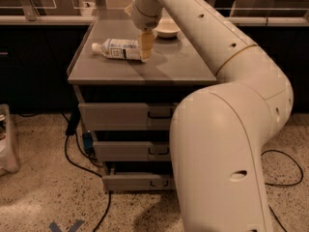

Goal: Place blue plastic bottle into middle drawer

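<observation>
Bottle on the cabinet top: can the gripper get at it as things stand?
Probably yes. The gripper hangs at the base end of the bottle, nothing between them; the bowl sits behind, apart.

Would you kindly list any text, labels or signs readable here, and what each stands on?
Blue plastic bottle label: dark print, too blurred to read.
Floor: blue cross mark, no words.
Gripper, at the bottle's base end over the cabinet top: no lettering.

Dim warm light (floor (38,187) paler) leaves soft shadow under the gripper (146,53) above the cabinet top (186,64).
</observation>
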`<control>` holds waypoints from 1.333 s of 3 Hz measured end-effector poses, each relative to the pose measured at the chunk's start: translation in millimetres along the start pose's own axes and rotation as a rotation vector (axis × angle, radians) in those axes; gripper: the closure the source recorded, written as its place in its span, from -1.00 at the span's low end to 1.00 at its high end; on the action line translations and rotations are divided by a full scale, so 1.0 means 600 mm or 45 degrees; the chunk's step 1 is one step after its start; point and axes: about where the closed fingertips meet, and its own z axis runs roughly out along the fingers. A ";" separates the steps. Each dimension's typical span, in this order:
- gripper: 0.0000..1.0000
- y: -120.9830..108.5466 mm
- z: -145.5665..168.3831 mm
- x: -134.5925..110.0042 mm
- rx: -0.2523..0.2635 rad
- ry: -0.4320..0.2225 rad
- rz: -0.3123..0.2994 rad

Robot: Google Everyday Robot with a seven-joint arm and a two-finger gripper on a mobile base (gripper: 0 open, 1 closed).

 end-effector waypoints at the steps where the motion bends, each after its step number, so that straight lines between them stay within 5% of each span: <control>1: -1.00 -0.001 0.012 -0.009 -0.011 -0.019 -0.003; 3: -1.00 -0.016 0.105 -0.075 -0.082 -0.144 -0.042; 4: -0.73 -0.019 0.117 -0.080 -0.092 -0.161 -0.037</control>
